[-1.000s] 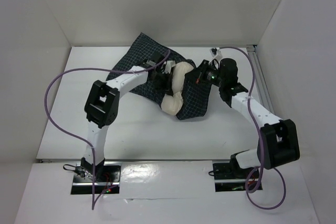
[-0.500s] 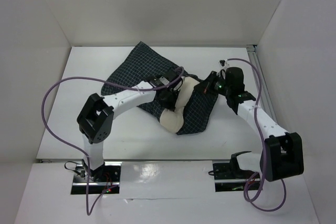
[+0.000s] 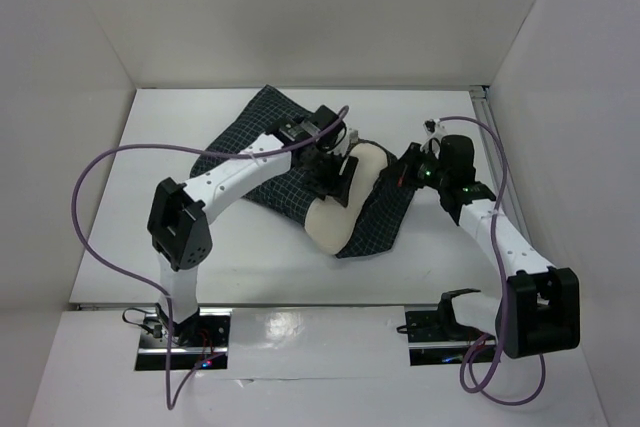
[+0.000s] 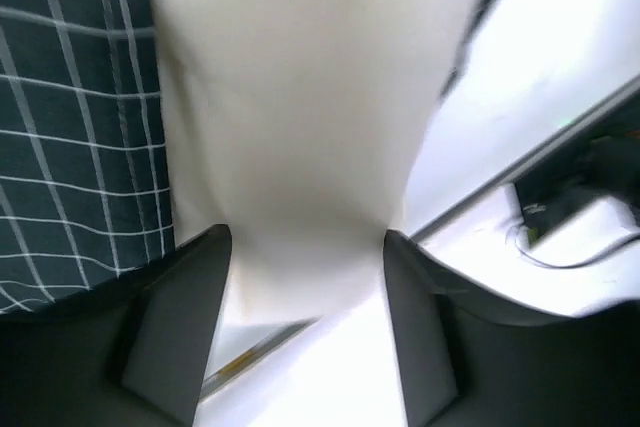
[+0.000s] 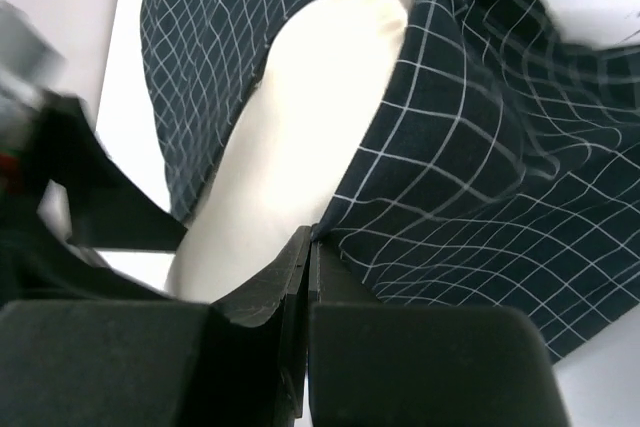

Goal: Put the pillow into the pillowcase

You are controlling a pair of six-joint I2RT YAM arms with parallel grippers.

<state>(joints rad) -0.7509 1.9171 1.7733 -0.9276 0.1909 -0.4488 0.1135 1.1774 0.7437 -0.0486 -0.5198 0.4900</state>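
Observation:
The cream pillow (image 3: 345, 209) lies mid-table, its far end tucked into the navy checked pillowcase (image 3: 270, 132), whose mouth spreads around it. My left gripper (image 3: 335, 175) hovers over the pillow's upper part. In the left wrist view the left gripper (image 4: 306, 247) stands open, with the pillow (image 4: 300, 87) running away from between the fingertips and the pillowcase (image 4: 70, 147) to the left. My right gripper (image 3: 404, 168) is shut on the pillowcase's right edge. The right wrist view shows the right gripper (image 5: 311, 235) pinching the pillowcase hem (image 5: 470, 147) beside the pillow (image 5: 300, 127).
White walls close in the table (image 3: 170, 147) on the left, back and right. A metal rail (image 3: 492, 137) runs along the right edge. Purple cables (image 3: 95, 172) loop off both arms. The arm bases (image 3: 180, 332) sit at the near edge.
The left gripper has opened and let go of the pillow, which has spread from a bunched lump into a longer flat shape. The right arm has drawn the pillowcase edge slightly rightward.

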